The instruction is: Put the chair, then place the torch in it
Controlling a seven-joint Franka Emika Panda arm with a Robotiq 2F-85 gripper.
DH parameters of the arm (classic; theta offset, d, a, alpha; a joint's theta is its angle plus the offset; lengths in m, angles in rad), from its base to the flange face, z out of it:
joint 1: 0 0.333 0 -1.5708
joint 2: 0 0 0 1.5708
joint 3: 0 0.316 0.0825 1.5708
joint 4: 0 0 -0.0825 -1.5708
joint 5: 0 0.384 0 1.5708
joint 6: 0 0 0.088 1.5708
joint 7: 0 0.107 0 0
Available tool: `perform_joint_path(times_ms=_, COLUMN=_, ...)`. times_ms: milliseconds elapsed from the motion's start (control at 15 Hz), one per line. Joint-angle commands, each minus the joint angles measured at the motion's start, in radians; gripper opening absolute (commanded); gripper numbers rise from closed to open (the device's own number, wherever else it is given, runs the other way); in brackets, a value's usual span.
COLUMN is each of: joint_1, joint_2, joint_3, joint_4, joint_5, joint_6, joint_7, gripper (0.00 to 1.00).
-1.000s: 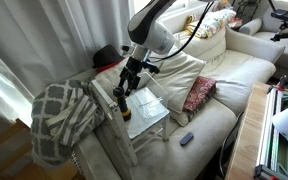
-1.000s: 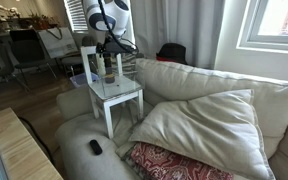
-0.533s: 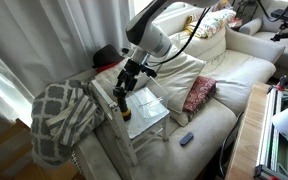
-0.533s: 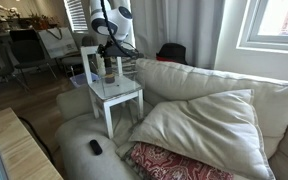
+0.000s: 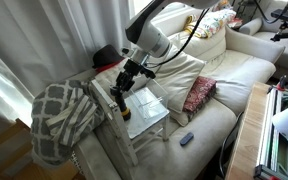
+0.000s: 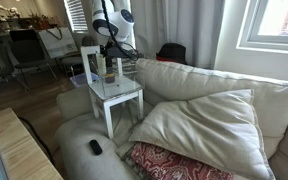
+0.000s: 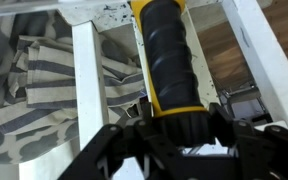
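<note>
The small white chair [image 5: 150, 113] stands on the cream sofa, shown in both exterior views [image 6: 122, 96]. My gripper [image 5: 125, 88] is shut on the black torch [image 5: 123, 104] and holds it upright over the chair's seat near its back rails, amber end down. I cannot tell whether the torch touches the seat. It also shows in an exterior view [image 6: 111, 68] below the gripper [image 6: 108, 52]. In the wrist view the ribbed black torch [image 7: 170, 55] with yellow bands sits between the fingers [image 7: 180, 135], with white chair rails [image 7: 85, 80] on either side.
A grey plaid blanket [image 5: 59, 118] hangs beside the chair. A small dark remote [image 5: 187, 138] lies on the sofa seat [image 6: 95, 147]. A red patterned cushion [image 5: 198, 94] and big cream cushions [image 6: 204, 125] lie beyond. Curtains hang behind.
The arm has shifted very slightly and the gripper has closed on the torch. The chair has not moved.
</note>
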State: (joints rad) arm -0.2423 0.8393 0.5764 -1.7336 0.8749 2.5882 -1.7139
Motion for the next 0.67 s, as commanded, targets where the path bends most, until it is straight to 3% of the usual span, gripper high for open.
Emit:
perform_joint_path(times_ms=0, joint_1=0.014, joint_2=0.007, joint_3=-0.027, joint_4=0.034, joint_5=0.074, joint_6=-0.055, joint_7=-0.045, gripper=0.33)
perform_joint_path(times_ms=600, joint_1=0.02, joint_2=-0.174, joint_3=-0.124, joint_4=0.005, joint_5=0.218, joint_6=-0.212, joint_7=-0.022, gripper=0.33)
